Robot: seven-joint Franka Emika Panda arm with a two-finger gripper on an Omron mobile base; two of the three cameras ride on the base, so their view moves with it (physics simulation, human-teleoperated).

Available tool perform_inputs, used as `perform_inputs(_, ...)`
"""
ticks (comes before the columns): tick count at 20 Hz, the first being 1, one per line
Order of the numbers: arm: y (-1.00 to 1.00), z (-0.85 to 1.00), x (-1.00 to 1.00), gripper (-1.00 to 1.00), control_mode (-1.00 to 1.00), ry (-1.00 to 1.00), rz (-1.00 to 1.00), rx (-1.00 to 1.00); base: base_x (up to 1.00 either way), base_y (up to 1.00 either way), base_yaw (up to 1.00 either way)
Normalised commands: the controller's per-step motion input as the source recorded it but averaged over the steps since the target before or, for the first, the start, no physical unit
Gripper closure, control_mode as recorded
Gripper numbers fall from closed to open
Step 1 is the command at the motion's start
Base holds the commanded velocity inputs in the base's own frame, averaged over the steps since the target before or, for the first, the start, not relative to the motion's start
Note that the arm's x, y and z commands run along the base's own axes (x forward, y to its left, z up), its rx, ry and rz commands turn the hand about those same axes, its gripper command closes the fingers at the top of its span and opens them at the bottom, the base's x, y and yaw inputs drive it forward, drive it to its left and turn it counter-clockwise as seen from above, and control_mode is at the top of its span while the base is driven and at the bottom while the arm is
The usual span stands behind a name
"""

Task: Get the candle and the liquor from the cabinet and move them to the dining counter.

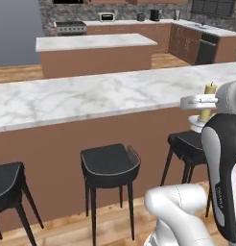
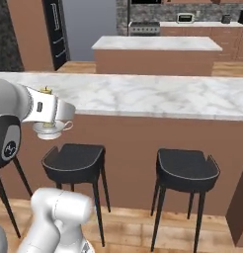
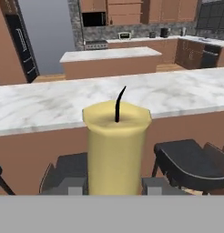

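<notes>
I hold the candle (image 3: 115, 150) in my gripper (image 3: 114, 185), the two dark fingertips clamped against its lower sides. Seen from my hand, it is a short, thick, pale-yellow stick with faceted sides, a shallow dished top and a thin black wick curling up toward twelve o'clock. It stands upright and fills the middle of that view, from the centre down to six o'clock.

From the left base camera, the candle (image 1: 207, 102) sits at about three o'clock, its yellow body crossed by my white gripper (image 1: 202, 101). Below it is its small round silvery dish holder (image 1: 197, 123), pale and saucer-like. The candle hangs in the air in front of the near edge of the dining worktop (image 1: 86, 98), not resting on it, with a black stool (image 1: 186, 144) below it.

From the right base camera, the candle (image 2: 45, 90) shows at nine o'clock as a yellow tip above my gripper (image 2: 47, 109), with the dish holder (image 2: 50, 129) just under it, a small loop handle pointing toward three o'clock. Another black stool (image 2: 74, 160) stands beneath.

The dining worktop (image 2: 158, 96) is a long white slab with grey veins on a brown wood base. Behind it, at twelve o'clock, stands a shorter marble-topped island (image 3: 109, 54).
</notes>
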Motion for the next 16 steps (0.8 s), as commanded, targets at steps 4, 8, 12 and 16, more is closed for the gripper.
perform_inputs(4,0.00,0.00,0.00,1.00,1.00,0.00,0.00,0.00,0.46,0.99,-0.03)
perform_inputs(8,0.00,0.00,0.00,1.00,1.00,0.00,0.00,0.00,0.43,0.59,0.02)
perform_inputs(12,0.00,0.00,0.00,1.00,1.00,0.00,0.00,0.00,0.53,0.36,0.08)
perform_inputs(16,0.00,0.00,0.00,1.00,1.00,0.00,0.00,0.00,0.73,0.24,0.10)
